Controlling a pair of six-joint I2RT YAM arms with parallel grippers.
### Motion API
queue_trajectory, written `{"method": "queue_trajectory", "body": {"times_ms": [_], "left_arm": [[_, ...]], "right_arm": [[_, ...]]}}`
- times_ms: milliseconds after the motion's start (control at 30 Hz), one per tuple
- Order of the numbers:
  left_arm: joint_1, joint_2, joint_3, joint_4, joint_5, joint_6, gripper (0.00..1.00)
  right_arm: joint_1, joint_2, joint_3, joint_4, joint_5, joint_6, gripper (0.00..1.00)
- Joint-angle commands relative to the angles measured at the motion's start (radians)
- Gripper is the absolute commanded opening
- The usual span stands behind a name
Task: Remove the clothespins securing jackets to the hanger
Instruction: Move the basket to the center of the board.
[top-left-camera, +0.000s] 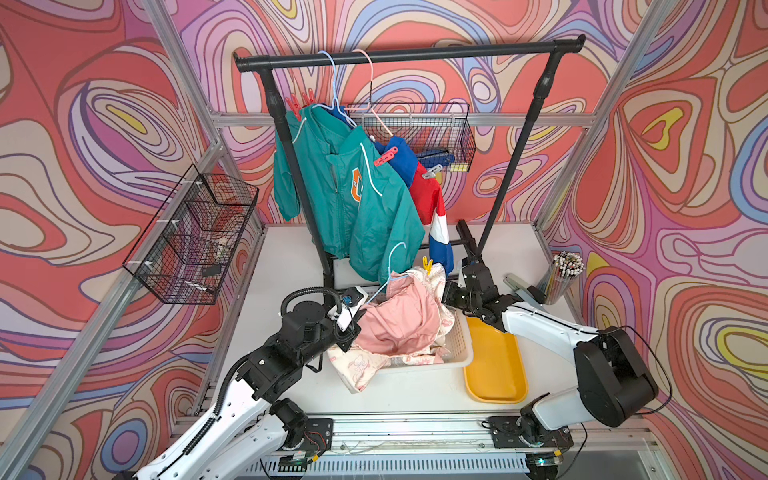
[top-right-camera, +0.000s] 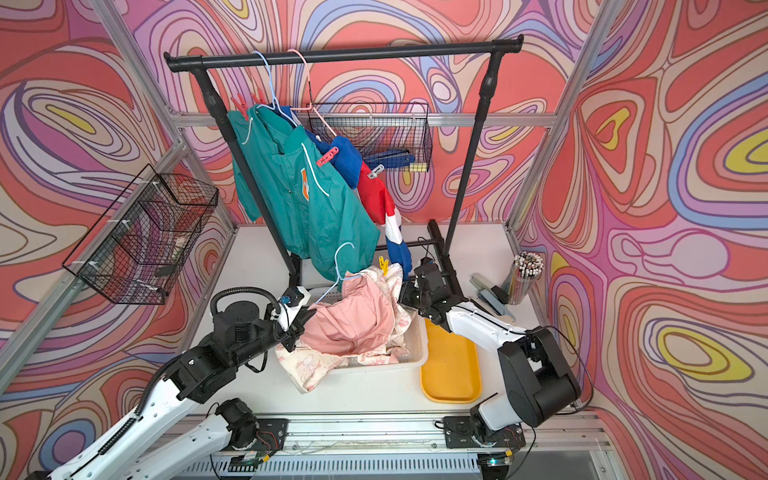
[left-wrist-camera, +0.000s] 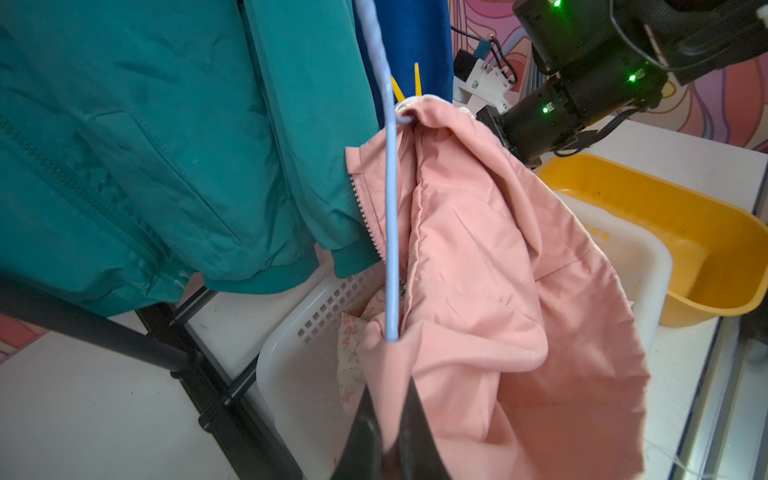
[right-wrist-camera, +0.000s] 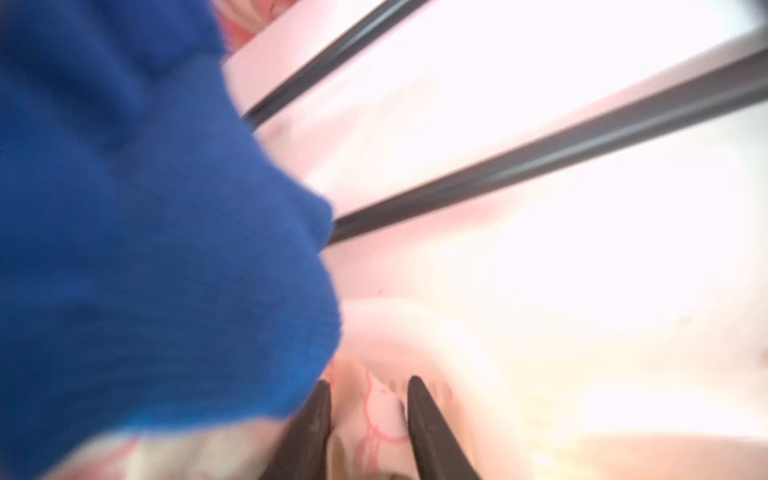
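While two jackets are hanging from the black metal garment rack (top-left-camera: 407, 52) in both top views, the pale pink jacket (top-left-camera: 399, 320) with its cartoon-printed cream side is lying bunched over the white perforated plastic basket (top-left-camera: 462, 345) on the table (top-left-camera: 286, 266). A thin light-blue wire hanger (top-left-camera: 388, 270) is rising out of it. The left end effector (top-left-camera: 353, 328) is pressing into that jacket's near edge. The right end effector (top-left-camera: 446, 293) is reaching in at its far side, near the yellow plastic clothespin (top-left-camera: 427, 264) standing on top. A coral-red plastic clothespin (top-left-camera: 385, 159) is sitting on one shoulder of the teal-green jacket (top-left-camera: 365, 208), and two more coral-red pegs (top-left-camera: 294, 104) are clipping its other shoulder. A grey plastic clothespin (top-left-camera: 432, 171) is sitting on the blue-red-white jacket (top-left-camera: 428, 195). A yellow plastic tray (top-left-camera: 494, 365) is lying just beside the basket.

Through the left wrist view, the left end effector (left-wrist-camera: 388, 399) is pinching a fold of the pale pink jacket (left-wrist-camera: 498, 270) between closed jaws. The hanger (left-wrist-camera: 392, 232) is running up towards the yellow plastic clothespin (left-wrist-camera: 417, 79), with the teal-green jacket (left-wrist-camera: 145, 166) hanging alongside.

Through the blurred right wrist view, the right end effector (right-wrist-camera: 370, 386) is showing a narrow gap with printed cream cloth lying in it. I cannot tell whether it is gripping. Blue cloth of the blue-red-white jacket (right-wrist-camera: 145, 228) is crowding one side.
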Motion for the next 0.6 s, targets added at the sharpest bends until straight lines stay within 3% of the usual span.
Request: {"method": "queue_trajectory", "body": {"times_ms": [0,167,567], "left_arm": [[-0.034,0.038,0.022,0.121,-0.006,0.010,0.00],[-0.095,0.115,0.055,0.156,-0.051,0.065,0.00],[-0.146,0.149,0.045,0.238,-0.086,0.149,0.00]], "right_arm": [[-0.025,0.044,0.013,-0.047,0.057,-0.068,0.35],[-0.044,0.041,0.069,-0.067,0.042,-0.091,0.39],[-0.161,-0.156,0.050,-0.195,0.087,-0.059,0.72]]}}
